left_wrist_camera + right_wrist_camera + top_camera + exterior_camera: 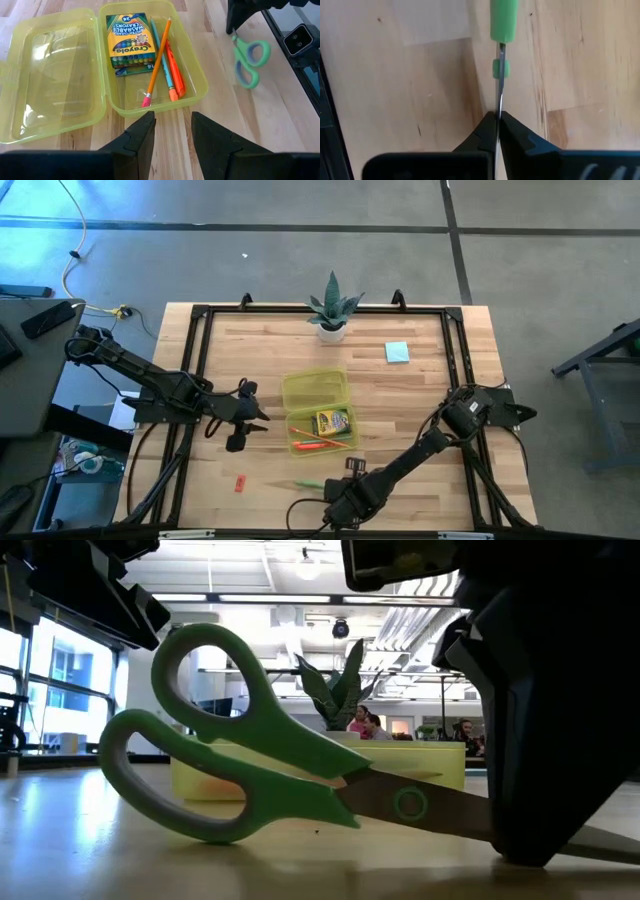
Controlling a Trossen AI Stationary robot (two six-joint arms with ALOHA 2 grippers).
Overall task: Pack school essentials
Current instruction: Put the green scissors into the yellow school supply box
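As you look from the high view, the yellow-green case lies open mid-worktop and already holds a crayon box and pencils. A red eraser, the green scissors and the blue notepad remain outside.

In the low view, the scissors rest at the front edge, handles toward the left arm.

In the left wrist view, the left gripper hovers by the case, fingers spread.

In the right wrist view, the right gripper pinches the closed blades, in line with the scissors' long axis.
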